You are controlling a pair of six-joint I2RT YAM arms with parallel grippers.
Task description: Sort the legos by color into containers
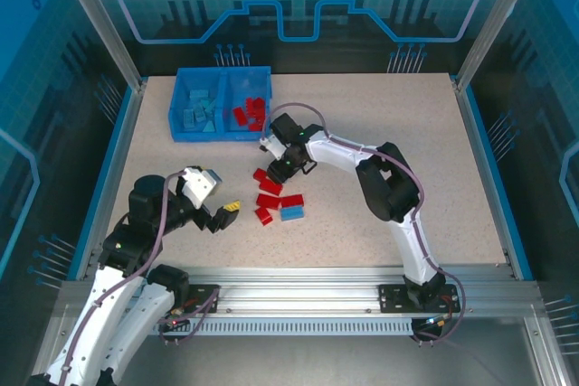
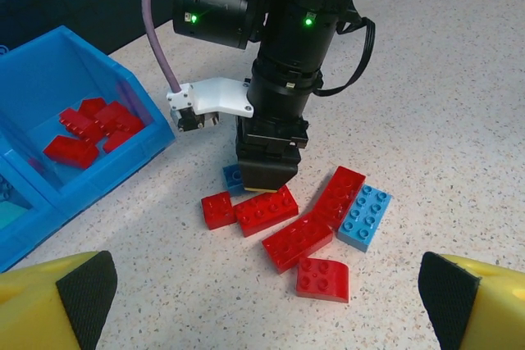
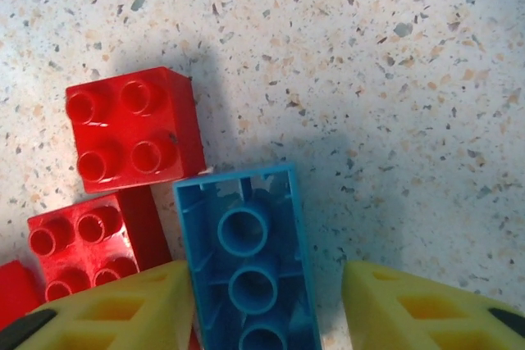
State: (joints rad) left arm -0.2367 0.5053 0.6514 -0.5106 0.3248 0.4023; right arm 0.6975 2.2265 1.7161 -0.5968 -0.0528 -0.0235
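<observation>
Looking past halfway: about seven bricks [image 2: 297,242] remain outside your bin [image 1: 220,134], right tool [image 3: 264,288] open around a blue brick [image 3: 246,239], left tool [image 2: 267,288] open.

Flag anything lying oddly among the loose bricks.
One light blue brick lies upside down, hollow underside up, between the fingers of the right gripper. The red bricks beside it sit studs up. Nothing else stands out.

Upside-down light blue plastic brick [image 3: 246,260] runs off-frame at 6 o'clock, red plastic brick [image 3: 82,247] at 8 o'clock is half-hidden.
</observation>
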